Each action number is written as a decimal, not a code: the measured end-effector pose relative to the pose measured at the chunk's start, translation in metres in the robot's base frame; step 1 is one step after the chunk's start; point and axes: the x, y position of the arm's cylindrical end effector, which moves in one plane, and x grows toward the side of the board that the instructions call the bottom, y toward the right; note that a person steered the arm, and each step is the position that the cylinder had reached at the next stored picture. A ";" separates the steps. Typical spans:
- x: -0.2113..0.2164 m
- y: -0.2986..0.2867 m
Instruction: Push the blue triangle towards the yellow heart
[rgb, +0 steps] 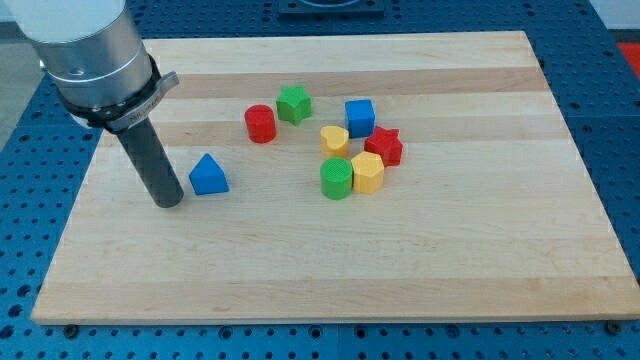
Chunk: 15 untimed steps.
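Note:
The blue triangle (208, 175) lies on the wooden board at the view's left of centre. The yellow heart (334, 139) sits to its right, in a cluster of blocks. My tip (169, 203) rests on the board just left of the blue triangle, slightly lower in the view, with a small gap between them. The dark rod rises from the tip up to the silver arm body at the view's top left.
Around the yellow heart are a blue cube (360, 117), a red star (385, 146), a yellow hexagon (368, 172) and a green cylinder (337, 179). A red cylinder (260, 123) and a green star (294, 103) stand further left. The board (330, 270) has edges all round.

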 end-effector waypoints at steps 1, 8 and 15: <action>-0.001 0.000; -0.019 0.036; -0.013 0.054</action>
